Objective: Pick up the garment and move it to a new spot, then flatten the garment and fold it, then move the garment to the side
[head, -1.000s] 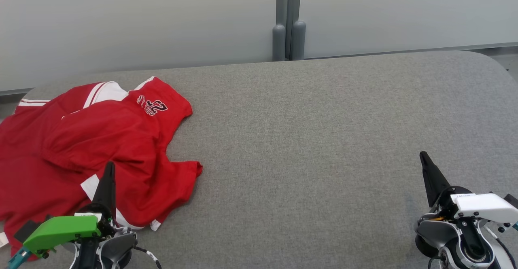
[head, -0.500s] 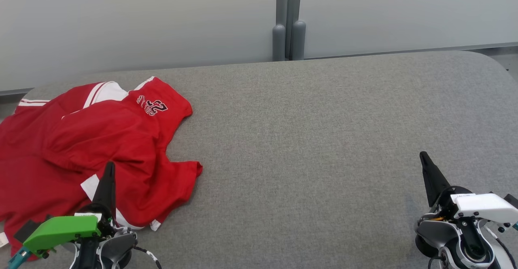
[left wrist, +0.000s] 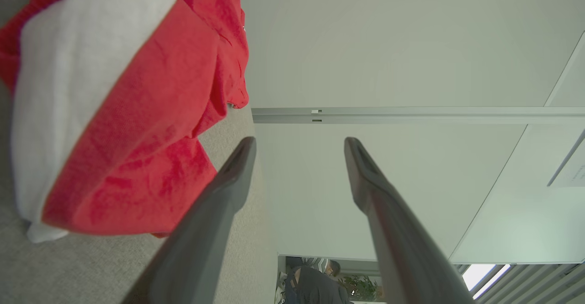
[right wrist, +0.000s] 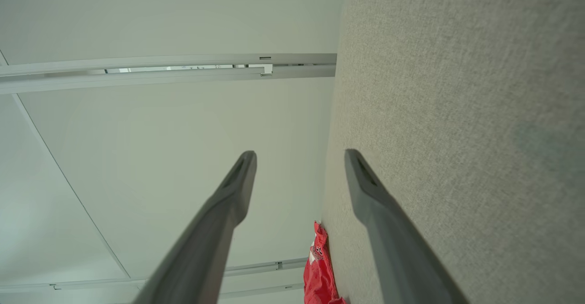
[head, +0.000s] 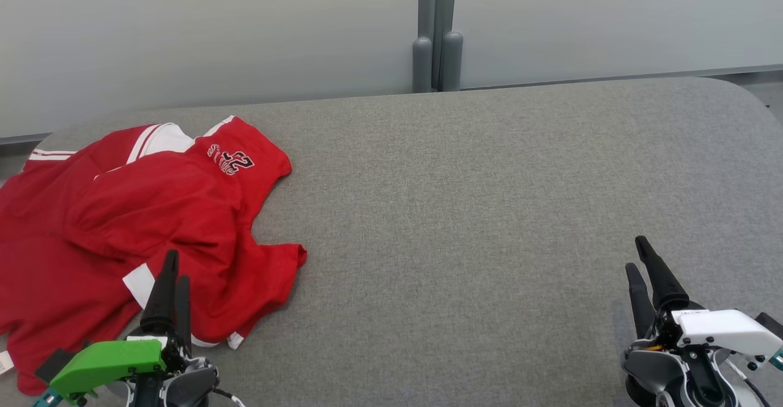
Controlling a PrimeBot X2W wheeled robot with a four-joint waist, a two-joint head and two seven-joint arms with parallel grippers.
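A red garment [head: 122, 211] with white trim and a black-and-white number print lies crumpled on the left end of the grey padded table [head: 459, 211]. My left gripper [head: 178, 266] hovers over its near edge, open, with nothing between the fingers. The left wrist view shows the red and white cloth [left wrist: 137, 112] beside the left gripper [left wrist: 300, 141], apart from the fingers. My right gripper [head: 635, 253] stands open and empty over bare table at the lower right. Past the spread fingers of the right gripper [right wrist: 300, 153], the garment [right wrist: 320, 267] is a small red shape far off.
A pale wall with a grey post [head: 435, 33] runs behind the table's far edge. The table's rounded right corner [head: 743, 92] lies at the upper right. Bare grey surface stretches from the garment to the right gripper.
Both grippers have gone from shut to open: each showed as one dark spike and now shows two separate fingers. Both sit slightly lower in the head view. The garment has not moved.
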